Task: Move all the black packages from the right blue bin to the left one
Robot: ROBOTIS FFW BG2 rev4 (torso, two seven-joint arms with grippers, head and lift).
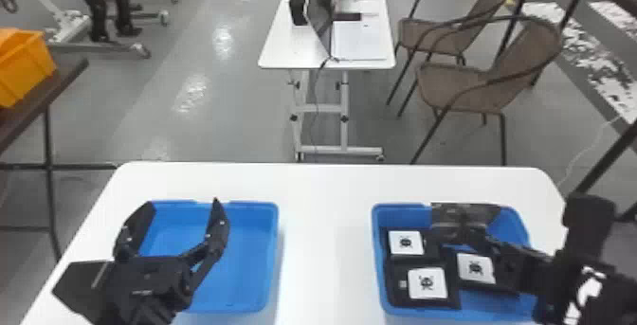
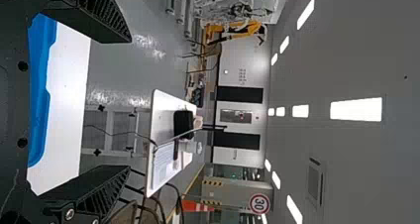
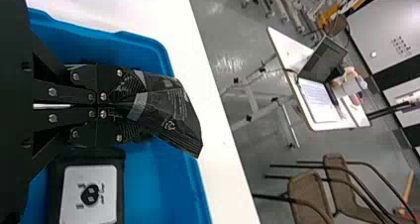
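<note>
Your right gripper [image 1: 467, 235] is at the back part of the right blue bin [image 1: 403, 211], and its jaws are clamped on a shiny black package [image 1: 443, 212]. In your right wrist view, the package sticks out past the fingertips and overlaps the bin's rim; you can't tell whether it touches the bin

Three more black packages lie in that bin, each with a white square label bearing a black bug-like mark. You have one at the back left [image 1: 429, 251], one at the front left [image 1: 450, 298] and one on the right [image 1: 505, 285], partly behind the right arm

Your left gripper [image 1: 184, 202] is over the left blue bin [image 1: 246, 234], toward that bin's left side, with its jaws wide apart. Both bins sit on the white counter [image 1: 327, 196], well apart from each other

Beyond the counter, you have a white wheeled table [image 1: 279, 47] holding an open laptop [image 1: 322, 16] and some papers. Two brown woven armchairs, a nearer one [image 1: 462, 85] and a farther one [image 1: 414, 29], are to the right of it. Off to your left, an orange crate [image 1: 26, 66] rests on a dark tabletop [image 1: 66, 75]
</note>
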